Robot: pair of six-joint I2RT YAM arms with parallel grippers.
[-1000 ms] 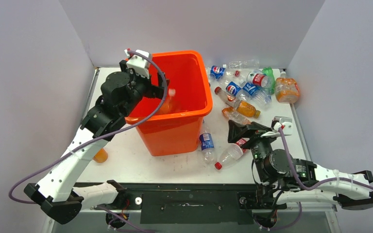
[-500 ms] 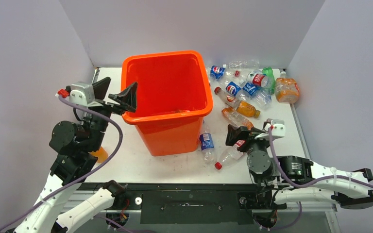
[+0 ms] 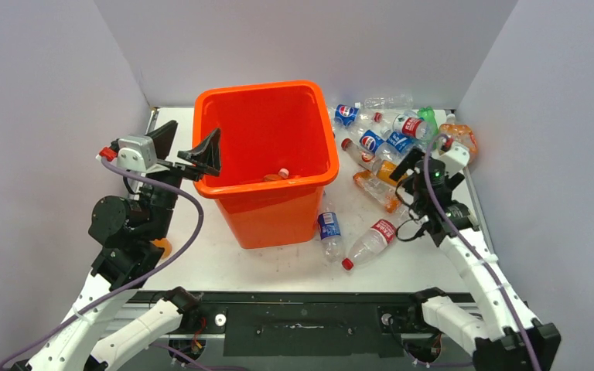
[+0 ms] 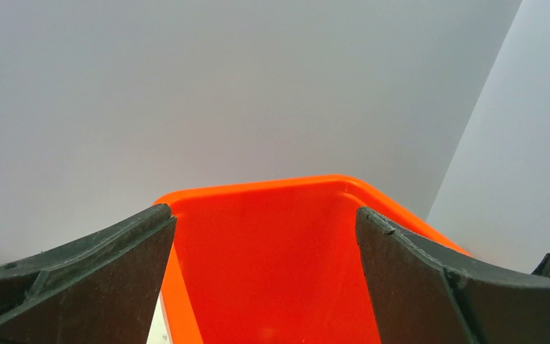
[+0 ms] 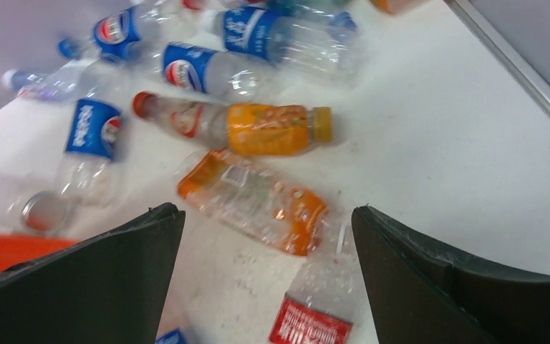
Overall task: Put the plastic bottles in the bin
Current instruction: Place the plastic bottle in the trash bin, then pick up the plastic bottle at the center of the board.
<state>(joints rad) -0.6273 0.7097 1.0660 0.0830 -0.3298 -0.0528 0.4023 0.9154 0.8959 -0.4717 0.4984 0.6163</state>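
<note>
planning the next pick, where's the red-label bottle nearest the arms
In the top view, the red-label bottle lies on its side to the front right of the orange bin, beside a blue-label bottle.

White table inside three plain walls.
The table has a flat white top, and the right wrist view shows a few small dark specks on it. A thin metal strip runs along its right edge, and a second strip shows at the far left edge. A black rail lies across the near edge. The back wall, the left wall and the right wall stand close around the table, all pale grey, smooth and with hardly any marks.
</note>
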